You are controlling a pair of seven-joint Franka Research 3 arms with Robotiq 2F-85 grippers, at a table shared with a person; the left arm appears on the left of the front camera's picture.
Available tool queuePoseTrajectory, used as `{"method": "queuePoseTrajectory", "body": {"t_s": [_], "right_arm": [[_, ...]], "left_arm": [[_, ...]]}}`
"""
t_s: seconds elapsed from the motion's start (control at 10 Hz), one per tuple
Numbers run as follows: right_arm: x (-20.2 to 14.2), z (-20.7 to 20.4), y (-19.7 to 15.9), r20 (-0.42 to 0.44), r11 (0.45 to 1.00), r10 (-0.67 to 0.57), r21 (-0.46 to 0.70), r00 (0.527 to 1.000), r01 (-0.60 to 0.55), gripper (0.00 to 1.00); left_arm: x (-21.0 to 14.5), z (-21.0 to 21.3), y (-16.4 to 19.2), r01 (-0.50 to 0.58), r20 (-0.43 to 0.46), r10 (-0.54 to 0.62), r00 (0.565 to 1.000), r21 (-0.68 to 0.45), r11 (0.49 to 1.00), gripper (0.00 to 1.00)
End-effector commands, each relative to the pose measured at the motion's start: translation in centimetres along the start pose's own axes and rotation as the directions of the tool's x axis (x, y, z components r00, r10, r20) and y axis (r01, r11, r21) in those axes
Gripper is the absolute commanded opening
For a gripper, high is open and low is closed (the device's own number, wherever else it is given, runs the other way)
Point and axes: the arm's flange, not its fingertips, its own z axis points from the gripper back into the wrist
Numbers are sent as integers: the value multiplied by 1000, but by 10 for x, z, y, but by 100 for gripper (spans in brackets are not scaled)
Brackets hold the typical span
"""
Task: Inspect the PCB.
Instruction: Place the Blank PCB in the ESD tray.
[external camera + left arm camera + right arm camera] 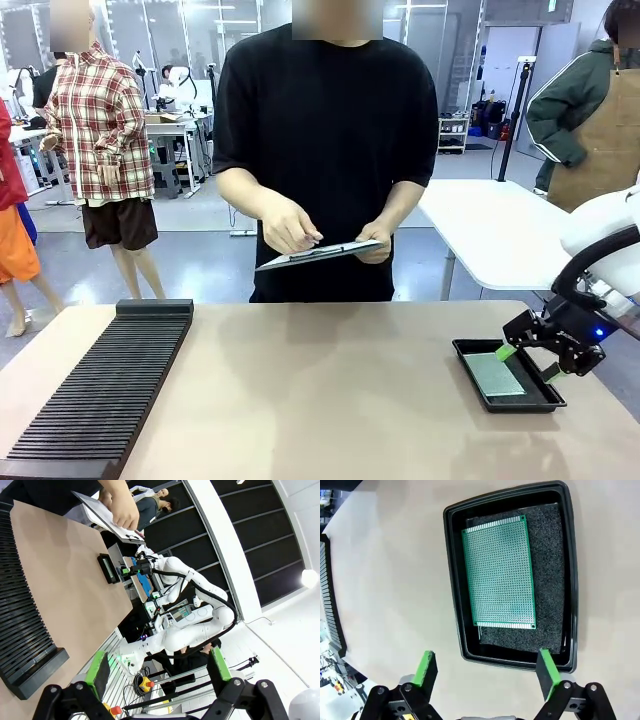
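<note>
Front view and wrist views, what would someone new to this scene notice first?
Probably the green PCB lying flat on dark foam inside the black tray at the table's right end, with the right gripper hovering open over the tray's edge. Next, the person across the table, hands on a clipboard held above the tabletop. Along the left edge runs a long black slotted rack.
</note>
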Motion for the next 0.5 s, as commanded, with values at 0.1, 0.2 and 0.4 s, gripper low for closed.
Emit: {"method": "queuePoseTrajectory", "body": {"t_s": [0.1, 0.2, 0.4], "right_arm": [[5, -1, 1, -3, 1000, 8, 0, 1000, -8, 100], [5, -1, 1, -3, 1000, 8, 0, 1000, -8, 100], [5, -1, 1, -3, 1000, 8, 0, 1000, -8, 100]], "left_arm": [[0, 0, -2, 6, -5, -6, 1000, 16, 1000, 100], [0, 0, -2, 6, -5, -6, 1000, 16, 1000, 100], [0, 0, -2, 6, -5, -6, 1000, 16, 1000, 100]]}}
